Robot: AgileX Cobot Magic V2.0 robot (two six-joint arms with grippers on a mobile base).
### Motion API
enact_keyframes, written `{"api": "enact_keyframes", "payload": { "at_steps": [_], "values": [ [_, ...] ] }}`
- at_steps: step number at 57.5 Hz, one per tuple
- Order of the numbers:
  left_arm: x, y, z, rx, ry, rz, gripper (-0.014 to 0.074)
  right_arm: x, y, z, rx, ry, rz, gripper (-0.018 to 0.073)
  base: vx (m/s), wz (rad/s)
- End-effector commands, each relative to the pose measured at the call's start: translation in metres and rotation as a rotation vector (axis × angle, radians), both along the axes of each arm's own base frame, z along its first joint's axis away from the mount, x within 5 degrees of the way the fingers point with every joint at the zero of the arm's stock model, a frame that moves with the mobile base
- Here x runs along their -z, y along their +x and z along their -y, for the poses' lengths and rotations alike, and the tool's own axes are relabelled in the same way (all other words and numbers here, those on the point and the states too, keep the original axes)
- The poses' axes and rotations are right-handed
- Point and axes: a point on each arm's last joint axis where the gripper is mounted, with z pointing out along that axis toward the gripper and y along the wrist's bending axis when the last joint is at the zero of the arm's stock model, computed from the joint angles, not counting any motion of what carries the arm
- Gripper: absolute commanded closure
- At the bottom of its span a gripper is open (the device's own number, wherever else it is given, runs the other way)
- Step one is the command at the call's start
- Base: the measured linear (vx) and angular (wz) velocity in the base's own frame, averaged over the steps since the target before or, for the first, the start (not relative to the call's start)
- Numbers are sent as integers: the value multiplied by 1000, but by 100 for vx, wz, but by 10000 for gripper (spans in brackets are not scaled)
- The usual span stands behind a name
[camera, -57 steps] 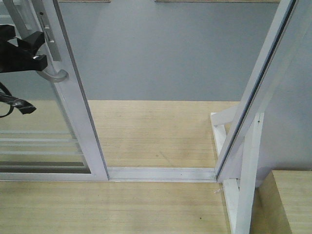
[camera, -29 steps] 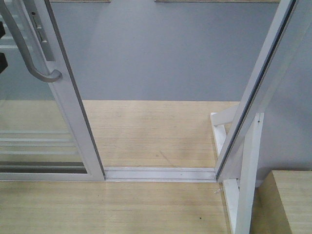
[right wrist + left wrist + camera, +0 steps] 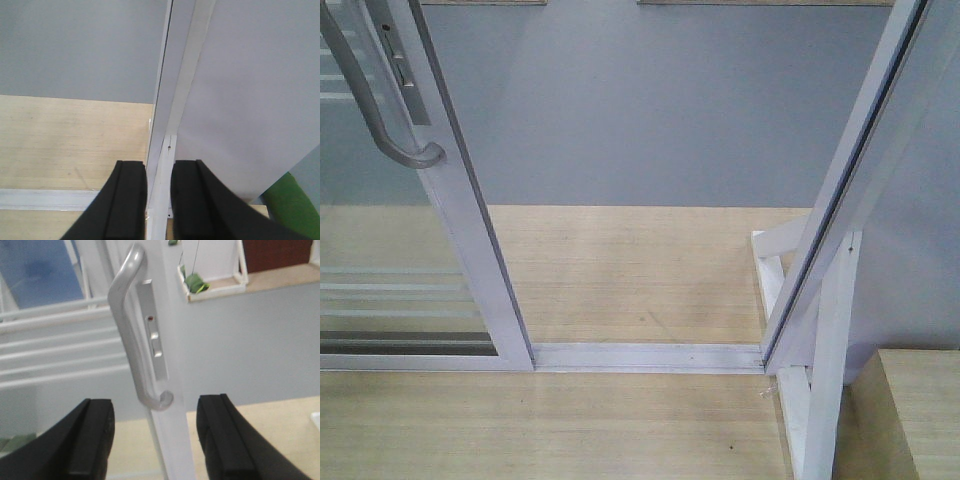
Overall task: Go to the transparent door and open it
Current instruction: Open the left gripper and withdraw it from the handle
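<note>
The door [image 3: 470, 260], clear glass in a white frame with thin white bars and a curved silver handle [image 3: 131, 335], is seen slid to the left, a gap left beside it. The left hand [image 3: 155, 440] is held wide open below the handle, nothing gripped. The right hand [image 3: 159, 205] is spread either side of a white post [image 3: 162, 190], contact unclear. A track [image 3: 650, 355] crosses the wooden floor [image 3: 620, 270] before a grey wall [image 3: 650, 100].

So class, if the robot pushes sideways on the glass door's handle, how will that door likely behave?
The door probably slides rather than swings, since its frame sits in a floor track. It likely feels heavy and stiff: tall glass in a metal frame. The curved handle looks smooth, so the open left gripper could slip along it.
</note>
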Motion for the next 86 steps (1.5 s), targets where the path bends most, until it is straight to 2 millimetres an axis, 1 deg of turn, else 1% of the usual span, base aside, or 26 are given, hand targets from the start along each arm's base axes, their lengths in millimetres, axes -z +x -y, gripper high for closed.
{"api": "enact_keyframes", "payload": {
  "at_steps": [1,4,8,13,16,23,27,32,38,43,47,52,55,62,68,70,73,86],
  "values": [
    [-17,-4,1,22,1,96,119,-16,3,1,4,-20,101,306,0,0],
    [-18,-6,1,22,-3,106,132,-16,3,1,4,-20,101,306,0,0],
    [-20,-12,1,25,-49,113,160,-16,3,1,4,-20,101,306,0,0],
    [-20,-23,1,32,-85,107,216,-16,3,1,4,-20,101,306,0,0],
    [-18,-29,1,52,-70,116,260,-16,3,1,4,-20,101,306,0,0],
    [-4,-44,3,110,8,143,358,-16,3,1,4,-20,101,306,0,0],
    [4,-53,4,141,37,188,428,-16,3,1,4,-20,101,306,0,0],
    [17,-61,3,131,-12,251,507,-16,3,1,4,-20,101,306,0,0],
    [32,-72,-2,78,-56,358,606,-16,3,1,4,-20,101,306,0,0],
    [46,-78,-5,42,-53,402,605,-16,3,1,4,-20,101,306,0,0],
    [61,-80,-5,37,-102,401,605,-16,3,1,4,-20,101,306,0,0],
    [85,-82,-5,27,-200,360,604,-16,3,1,4,-20,101,306,0,0],
    [98,-83,-5,23,-223,345,604,-16,3,1,4,-20,101,306,0,0],
    [135,-87,-6,16,-192,312,604,-16,3,1,4,-20,103,306,0,0],
    [159,-90,-6,22,-173,360,604,-16,3,1,4,-20,102,306,0,0],
    [162,-91,-6,26,-177,374,604,-16,3,1,4,-20,102,306,0,0],
    [161,-90,-6,23,-177,338,603,-15,3,1,4,-19,95,306,0,0],
    [160,-90,-6,22,-179,341,604,-14,2,1,4,-18,86,306,0,0]
  ]
}}
